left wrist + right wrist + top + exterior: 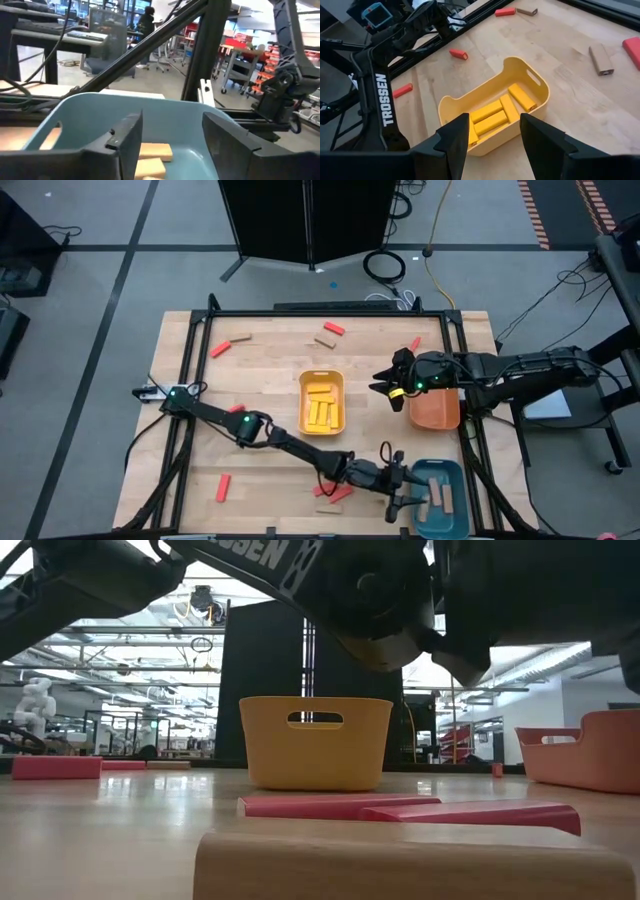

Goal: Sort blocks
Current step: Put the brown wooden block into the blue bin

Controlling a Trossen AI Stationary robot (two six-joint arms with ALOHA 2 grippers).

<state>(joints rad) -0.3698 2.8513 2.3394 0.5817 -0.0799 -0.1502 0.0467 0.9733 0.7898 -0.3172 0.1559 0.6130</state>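
The left claw is held part open and empty at the teal tray's rim; tan blocks lie inside, long axes along the tray. Behind it, the right claw is seen open, empty.

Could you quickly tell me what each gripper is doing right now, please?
Left gripper: open, empty, over the teal tray.
Right gripper: open, empty, beside the orange tray.
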